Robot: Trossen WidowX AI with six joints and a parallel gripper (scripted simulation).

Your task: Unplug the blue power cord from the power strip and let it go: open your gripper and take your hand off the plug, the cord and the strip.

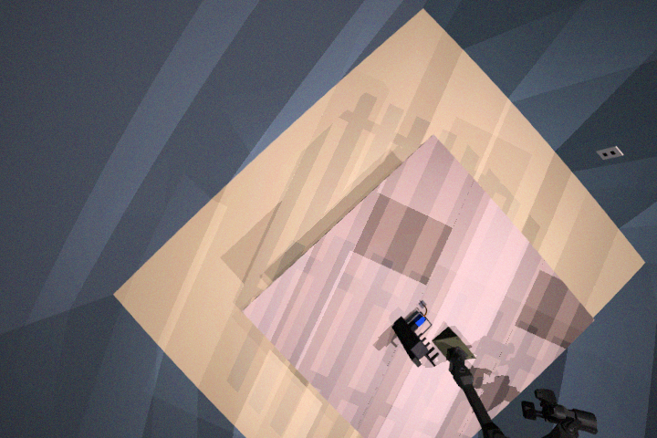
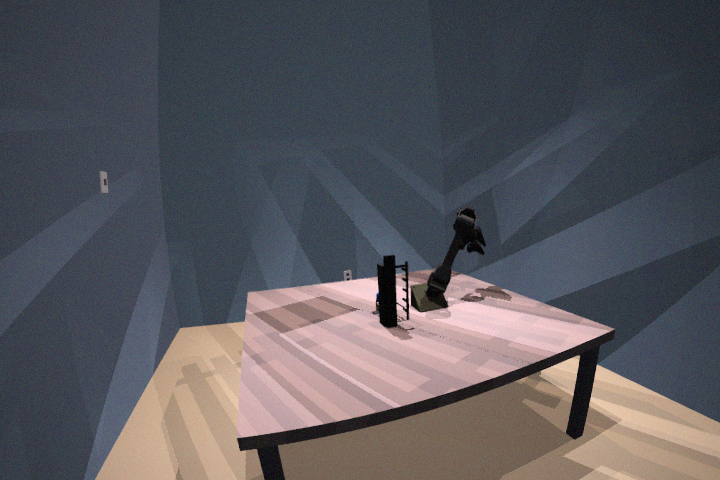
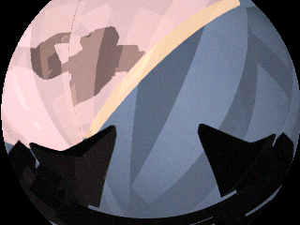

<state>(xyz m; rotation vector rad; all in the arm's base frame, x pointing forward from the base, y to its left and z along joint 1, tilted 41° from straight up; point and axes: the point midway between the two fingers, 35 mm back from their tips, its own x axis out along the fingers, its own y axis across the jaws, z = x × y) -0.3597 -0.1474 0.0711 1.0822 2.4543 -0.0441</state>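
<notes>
- Blue-grey walls close round a pinkish counter point(image 2: 338, 362) on a tan floor; nothing of the job looks begun.
- Up at the arm's tip, the claw point(image 3: 157, 150) is spread wide with nothing between its fingers, raised well away from the work.
- Near the arm's base stands the black power strip point(image 2: 387, 289), upright, the blue plug point(image 1: 420, 321) apparently seated in it.
- Left to do: reach, grip, pull, release.
- Only the top view shows the plug plainly; the wrist view shows just counter edge and wall.

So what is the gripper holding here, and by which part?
Nothing. The gripper is open, only table edge and wall between its fingers, raised away from the power strip.
</notes>
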